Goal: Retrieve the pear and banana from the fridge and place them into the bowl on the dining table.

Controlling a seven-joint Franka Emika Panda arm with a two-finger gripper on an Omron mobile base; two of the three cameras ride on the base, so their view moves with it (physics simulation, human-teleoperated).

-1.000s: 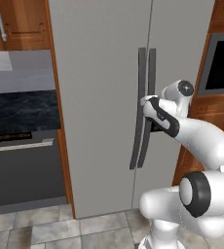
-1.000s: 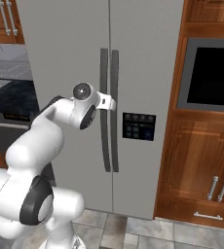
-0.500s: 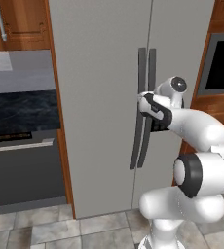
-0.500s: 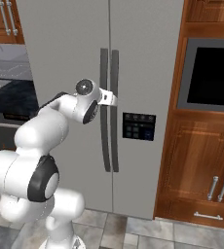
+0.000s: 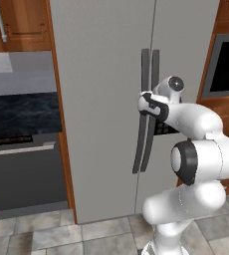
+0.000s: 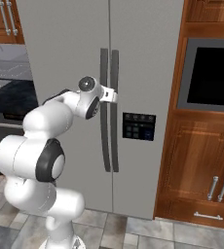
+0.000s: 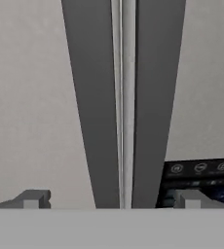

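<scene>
Since a second ago the arm has been stretched further forward and the claw [image 5: 144, 103] has been brought up against the pair of dark handles [image 5: 146, 109] of the fridge [image 5: 101, 99]; the doors are shut as before.

In the left base view, the claw is seen at the upper part of the handles, at or just before them; contact cannot be told. The white arm rises from the lower right. To the left of the fridge a dark oven front [image 5: 22, 169] and a dark kitchen counter [image 5: 17, 74] are seen, with wooden cupboards [image 5: 17, 22] above.

In the right base view, the claw [image 6: 111, 95] is seen at the same handles [image 6: 109, 116], just above the black control panel [image 6: 139, 126] on the right door. A black wall oven [image 6: 211, 75] is set in the brown cupboards to the right.

In the hand view, the claw [image 7: 109, 199] is held wide, its fingertips [image 7: 33, 198] standing one on either side of the two handles [image 7: 123, 102], which run up the middle with the door seam between them. Nothing is gripped. The panel [image 7: 199, 175] is seen at lower right.
</scene>
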